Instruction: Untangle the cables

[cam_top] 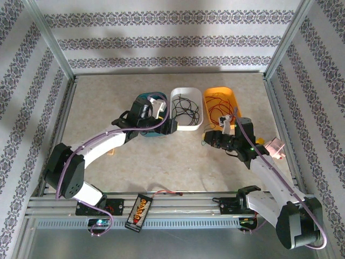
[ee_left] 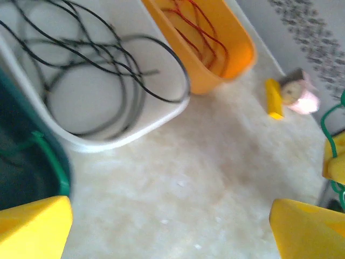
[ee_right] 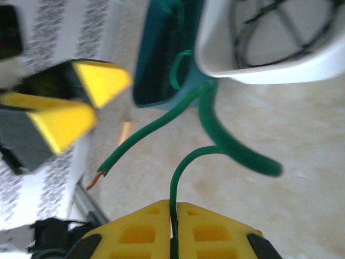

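Right wrist view: the right pincer (ee_right: 173, 229) is closed on a green cable (ee_right: 207, 105). The cable loops up toward the teal tray (ee_right: 156, 65), which sits beside the white tray (ee_right: 280, 65), and one bare copper end hangs free. Left wrist view: the left pincer (ee_left: 170, 221) stands wide open above the table (ee_left: 188, 178), holding nothing. Black cables (ee_left: 102, 59) lie coiled in the white tray, and red cables (ee_left: 197, 32) lie in the orange tray (ee_left: 240, 56). Print on the battery pack (cam_top: 139, 211) is too small to read.
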You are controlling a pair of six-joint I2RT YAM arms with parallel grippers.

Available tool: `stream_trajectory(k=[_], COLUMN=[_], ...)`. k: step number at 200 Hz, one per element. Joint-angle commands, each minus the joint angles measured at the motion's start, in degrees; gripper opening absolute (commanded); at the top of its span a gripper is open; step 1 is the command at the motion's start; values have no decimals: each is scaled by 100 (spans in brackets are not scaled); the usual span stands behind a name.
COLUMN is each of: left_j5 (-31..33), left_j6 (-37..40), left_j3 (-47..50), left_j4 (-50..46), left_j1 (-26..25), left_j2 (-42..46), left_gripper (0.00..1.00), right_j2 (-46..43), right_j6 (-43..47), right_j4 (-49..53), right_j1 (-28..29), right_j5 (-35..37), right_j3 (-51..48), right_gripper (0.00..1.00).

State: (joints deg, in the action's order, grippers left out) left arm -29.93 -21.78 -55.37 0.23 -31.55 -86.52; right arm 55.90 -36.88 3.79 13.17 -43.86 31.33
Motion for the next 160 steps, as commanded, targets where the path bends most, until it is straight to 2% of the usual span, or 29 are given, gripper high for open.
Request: stream_trajectory(k=[1,28,46,80,160], left_j5=[-1002,-1260,-1467,-1495,-1493], left_j6=[-485,-736,-927,-809,-1135], left_j3=[119,286,367,236,179], left_j4=[999,1550,1900,1709,2247], left_j1=[-238,-393,-442,-618,-747], left_j2=[127,117,73,-67,-440], left_gripper=[94,95,94,89,78], right_j2=[116,273,358,512,429], right_j6=[-135,-91,-153,-580,-1362], right_j4=[-809,-941,-973,-1423,-2157], right_j1=[244,520,566,646,1151], right_j5=[-944,-1183,-1032,-670,990], right_j3=[50,186,222,203,125], right_gripper=[12,13,13,13,12])
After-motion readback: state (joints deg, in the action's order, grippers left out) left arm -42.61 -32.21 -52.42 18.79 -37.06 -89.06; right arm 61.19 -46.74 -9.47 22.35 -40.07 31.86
